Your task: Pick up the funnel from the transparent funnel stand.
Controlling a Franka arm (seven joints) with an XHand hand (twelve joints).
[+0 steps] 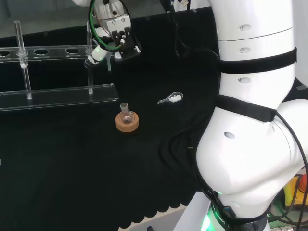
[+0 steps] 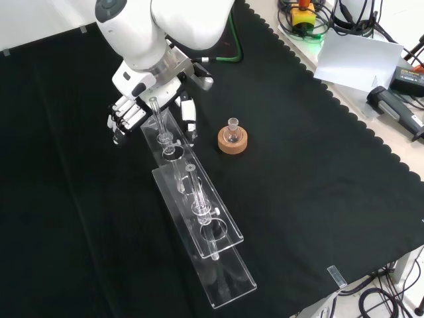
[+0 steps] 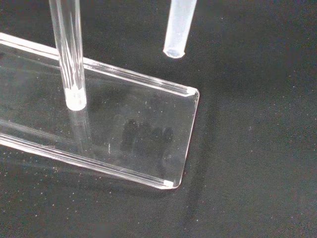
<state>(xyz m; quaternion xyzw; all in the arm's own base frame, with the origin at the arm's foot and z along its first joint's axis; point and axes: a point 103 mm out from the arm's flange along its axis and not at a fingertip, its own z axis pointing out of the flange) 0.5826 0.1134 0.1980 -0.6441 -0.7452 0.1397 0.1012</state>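
Observation:
The transparent funnel stand lies across the cloth at the left in the head view, a base plate with a holed rail on thin posts. My hand is over its right end, fingers curled. Under the hand hangs a thin clear stem, the funnel's. The front view has the hand astride the far end of the stand, fingers on one side and thumb on the other. In the wrist view the frosted funnel stem hangs free above the corner of the base plate, beside a post. The funnel's bowl is hidden.
A cork ring with a small glass flask stands on the cloth just in front of the stand, also in the front view. A small clear scoop lies to its right in the head view. The arm's white links rise at the right.

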